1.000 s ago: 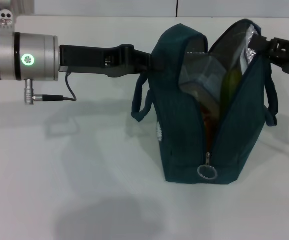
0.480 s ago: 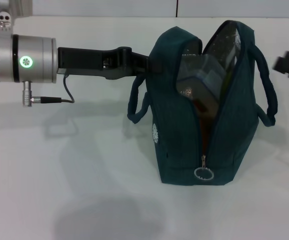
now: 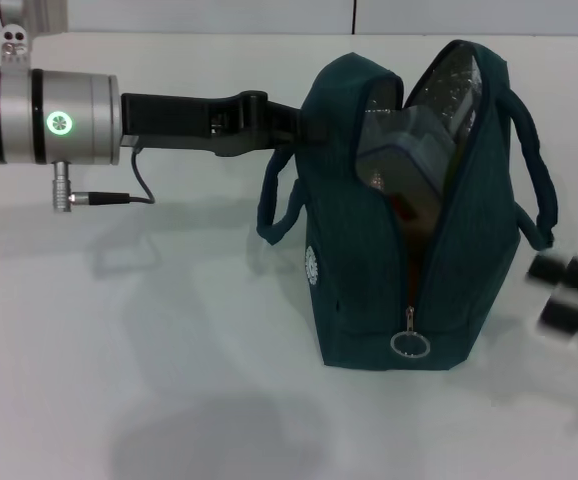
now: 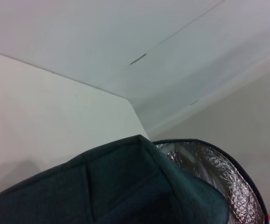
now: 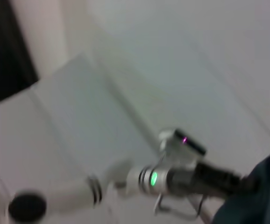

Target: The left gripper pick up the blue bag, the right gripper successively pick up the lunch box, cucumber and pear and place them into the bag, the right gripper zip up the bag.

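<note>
The left gripper (image 3: 304,125) grips the blue bag (image 3: 424,220) — the right gripper (image 3: 569,305), state unclear, must next reach the zipper pull (image 3: 410,343).

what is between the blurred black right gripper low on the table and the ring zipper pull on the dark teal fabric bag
In the head view, only the blue bag's right lower corner and bare white table separate the right gripper from the ring pull.
</note>
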Motion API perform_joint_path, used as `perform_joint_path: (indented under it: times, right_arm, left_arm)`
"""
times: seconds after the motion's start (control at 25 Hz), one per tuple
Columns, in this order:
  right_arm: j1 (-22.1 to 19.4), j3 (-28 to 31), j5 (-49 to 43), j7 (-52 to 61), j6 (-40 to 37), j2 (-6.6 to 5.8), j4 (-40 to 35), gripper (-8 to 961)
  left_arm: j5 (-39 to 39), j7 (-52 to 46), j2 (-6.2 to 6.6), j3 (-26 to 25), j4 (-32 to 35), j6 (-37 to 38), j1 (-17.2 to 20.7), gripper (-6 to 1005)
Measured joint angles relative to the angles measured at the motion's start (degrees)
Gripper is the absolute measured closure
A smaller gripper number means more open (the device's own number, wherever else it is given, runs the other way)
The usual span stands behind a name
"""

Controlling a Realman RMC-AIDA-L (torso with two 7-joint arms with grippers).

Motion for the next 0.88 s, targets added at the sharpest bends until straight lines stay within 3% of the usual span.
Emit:
perform_joint_path:
  times: [0.16,0.32,0.44,0.88]
  right_arm:
    - [-2.2,0.01,-6.35,-11.85,2.54,2.87,0.15,289]
    - [-2.13,-0.54,-8.5,-17.37,7.41,4.12,3.73,288]
    - [-0.81,-1.03,-9.08,-18.13,8.98,4.24,6.39,287]
    - [0.04,-1.89,-9.72,-18.57,13.23,4.43,7.43,120]
  left_arm:
    - [-0.01,0.0,0.0,0.01,-0.03,-0.05,0.08,876]
    - [-0.08,0.0,-0.02,0.05,-0.05,-0.07,0.12,875]
    - [-0.08,0.0,-0.07,0.1,-0.09,0.01,0.11,874]
    - [-0.1,0.22,-0.09,0.1,-0.14,0.11,0.32,872]
